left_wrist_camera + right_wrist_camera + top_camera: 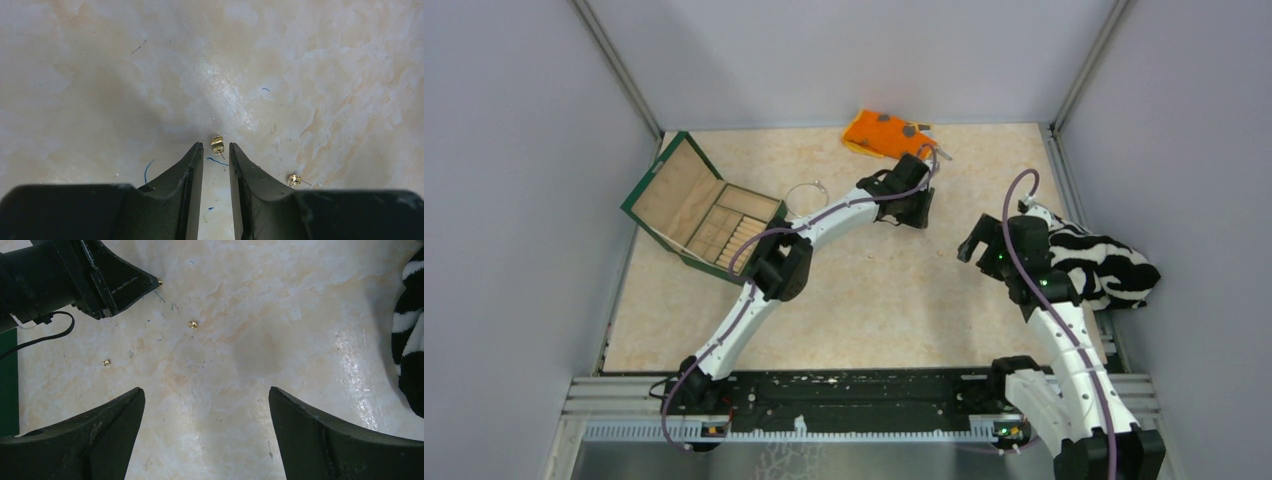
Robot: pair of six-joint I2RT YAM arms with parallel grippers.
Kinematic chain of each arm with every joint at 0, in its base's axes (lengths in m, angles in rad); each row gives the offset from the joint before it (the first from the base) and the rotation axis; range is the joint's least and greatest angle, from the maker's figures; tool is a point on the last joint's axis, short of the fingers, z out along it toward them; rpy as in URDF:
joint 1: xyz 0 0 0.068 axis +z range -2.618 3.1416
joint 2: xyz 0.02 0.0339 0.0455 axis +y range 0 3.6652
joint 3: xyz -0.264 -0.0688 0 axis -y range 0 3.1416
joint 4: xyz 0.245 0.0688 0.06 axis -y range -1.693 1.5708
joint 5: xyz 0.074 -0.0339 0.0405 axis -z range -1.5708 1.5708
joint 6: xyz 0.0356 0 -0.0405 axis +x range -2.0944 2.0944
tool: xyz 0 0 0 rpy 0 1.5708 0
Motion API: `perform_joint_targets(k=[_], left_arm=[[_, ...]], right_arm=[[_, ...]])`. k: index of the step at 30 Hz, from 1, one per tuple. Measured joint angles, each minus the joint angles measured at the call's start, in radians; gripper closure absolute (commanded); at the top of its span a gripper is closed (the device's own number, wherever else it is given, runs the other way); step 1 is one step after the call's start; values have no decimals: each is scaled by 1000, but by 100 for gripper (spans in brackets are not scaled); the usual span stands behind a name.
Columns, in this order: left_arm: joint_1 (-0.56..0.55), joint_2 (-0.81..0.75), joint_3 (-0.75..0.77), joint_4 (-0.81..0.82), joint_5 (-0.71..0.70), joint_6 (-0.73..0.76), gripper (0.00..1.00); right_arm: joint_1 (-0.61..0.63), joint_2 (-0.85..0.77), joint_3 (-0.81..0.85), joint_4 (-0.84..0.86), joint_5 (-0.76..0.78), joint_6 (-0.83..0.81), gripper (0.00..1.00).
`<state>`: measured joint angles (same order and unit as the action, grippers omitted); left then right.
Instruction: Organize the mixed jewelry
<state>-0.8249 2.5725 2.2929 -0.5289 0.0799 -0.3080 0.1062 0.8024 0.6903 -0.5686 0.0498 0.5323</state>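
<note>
My left gripper (216, 152) is narrowed around the tiny gold stud earring (217, 144). I cannot tell if it's gripped, and a tip-edge squeeze could flick it away.

Shiny gold-metal studs (217, 145) lie on glossy tabletop (300, 75).

The table (874, 290) I work on is a pale, marbled beige sheet, glossy in places and flecked with small blue pen marks. At its left sits an open wooden box (704, 215) with a green outside and slotted compartments. A thin wire bangle (805, 193) lies flat just beside the box, and an orange grey-spotted cloth (882, 133) is bunched at the far edge — well apart from the black-and-white striped cloth (1102, 265) heaped at the right edge. Toward the middle lie tiny gold studs, each apart from the others — one stud (192, 324), a second stud (106, 362) nearer the box's green wall, and a third stud (217, 144) with its pin showing.
</note>
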Motion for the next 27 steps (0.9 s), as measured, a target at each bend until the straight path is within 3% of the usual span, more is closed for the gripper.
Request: perform_joint_targets(k=[10, 18, 27], left_arm=[[0, 18, 5, 14, 21, -13, 75], [0, 21, 7, 17, 24, -18, 99], [0, 10, 6, 10, 24, -17, 100]], right_arm=[[0, 12, 0, 2, -3, -1, 7], [0, 25, 0, 4, -9, 0, 7], [0, 25, 0, 4, -11, -1, 7]])
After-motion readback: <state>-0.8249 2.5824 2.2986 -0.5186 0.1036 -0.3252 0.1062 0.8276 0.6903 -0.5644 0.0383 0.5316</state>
